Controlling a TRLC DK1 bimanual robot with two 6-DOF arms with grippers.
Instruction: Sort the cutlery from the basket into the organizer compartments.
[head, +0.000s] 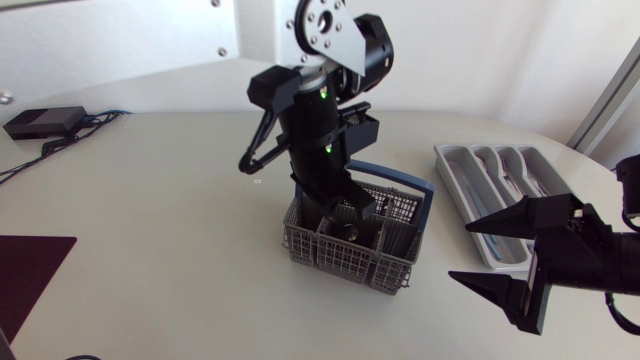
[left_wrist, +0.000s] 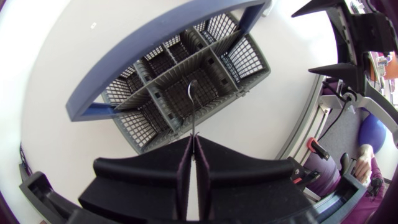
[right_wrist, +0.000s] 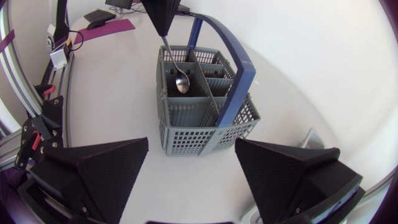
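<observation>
A grey mesh cutlery basket (head: 335, 262) with a blue handle (head: 428, 212) stands mid-table. My left gripper (head: 348, 212) hangs straight over it, shut on the handle of a metal spoon (right_wrist: 181, 83). The spoon hangs bowl down into a middle compartment of the basket (right_wrist: 200, 133). In the left wrist view the spoon (left_wrist: 192, 99) shows edge-on below the closed fingertips (left_wrist: 194, 138), above the basket (left_wrist: 247, 62). The grey organizer (head: 452, 170) lies at the right with several pieces of cutlery in it. My right gripper (head: 492, 252) stands open beside the basket, nothing between its fingers.
A black box with cables (head: 44, 122) sits at the back left. A dark purple mat (head: 26, 272) lies at the front left edge. A small white tag (head: 257, 181) lies on the table left of the basket.
</observation>
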